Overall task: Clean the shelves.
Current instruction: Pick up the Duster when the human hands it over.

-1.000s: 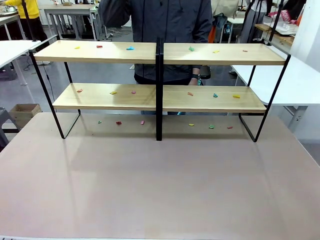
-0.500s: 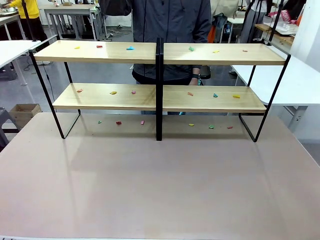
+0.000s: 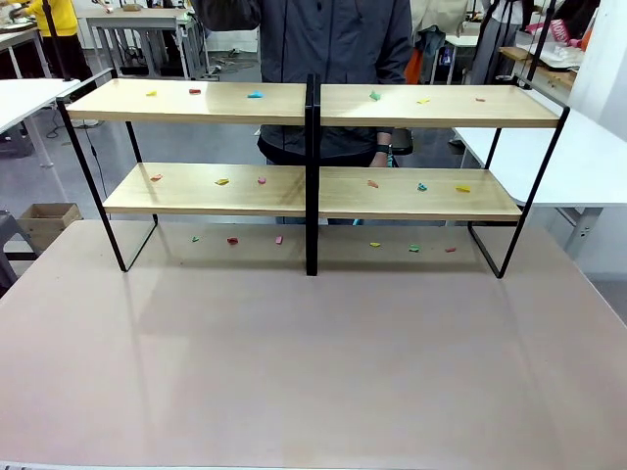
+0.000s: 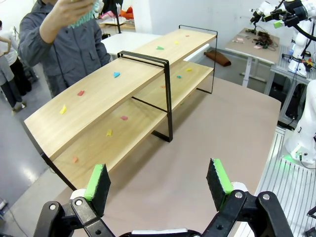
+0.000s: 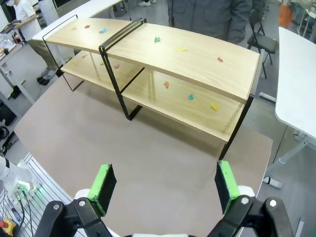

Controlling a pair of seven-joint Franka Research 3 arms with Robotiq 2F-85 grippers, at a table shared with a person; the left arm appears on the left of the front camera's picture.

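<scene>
At the far side of the worktop (image 3: 313, 362) stand the shelves (image 3: 206, 102), two racks joined at a black centre post and reaching nearly across its width. From the left end to the right, small coloured scraps (image 3: 255, 94) dot the upper and lower boards, and a few more lie on the worktop underneath. Behind the middle stands a person (image 3: 333, 39) in a dark grey jacket. In the left wrist view a raised hand (image 4: 60, 20) clutches a teal wad (image 4: 85, 11) that looks like cloth. The left gripper (image 4: 159, 180) hangs off the shelves' left end, jaws spread wide with nothing between them. The right gripper (image 5: 165, 185) hovers off the right end, equally wide apart and empty, well short of the shelves.
</scene>
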